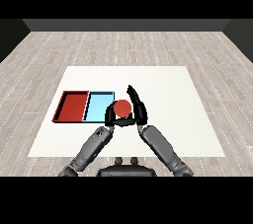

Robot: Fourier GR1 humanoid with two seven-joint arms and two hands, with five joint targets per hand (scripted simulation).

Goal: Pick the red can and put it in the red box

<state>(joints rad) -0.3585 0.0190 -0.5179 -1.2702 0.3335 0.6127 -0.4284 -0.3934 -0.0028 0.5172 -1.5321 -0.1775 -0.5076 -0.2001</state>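
Nearest to the cam, both grey forearms are coming up from the bottom corners and angling in toward the middle of the white table.

Left hand is sitting just below the red can, right by the near right corner of the light blue tray. It's partly hidden behind the can, w/ its fingers curled around it.

Right hand is open at the can's right side, w/ its fingers stretched out straight, pointing away from the robot. So the left hand is gripping the can.

The can itself is showing its round red top, sitting between the two hands, its left edge overlapping the blue tray's right edge in this view. Can't tell if it's on the table or lifted off it.

A bit further left, the blue tray and the red tray are lying side by side, touching, red one on the far left. The can isn't in the red tray, it's well apart from it w/ the whole blue tray in between.
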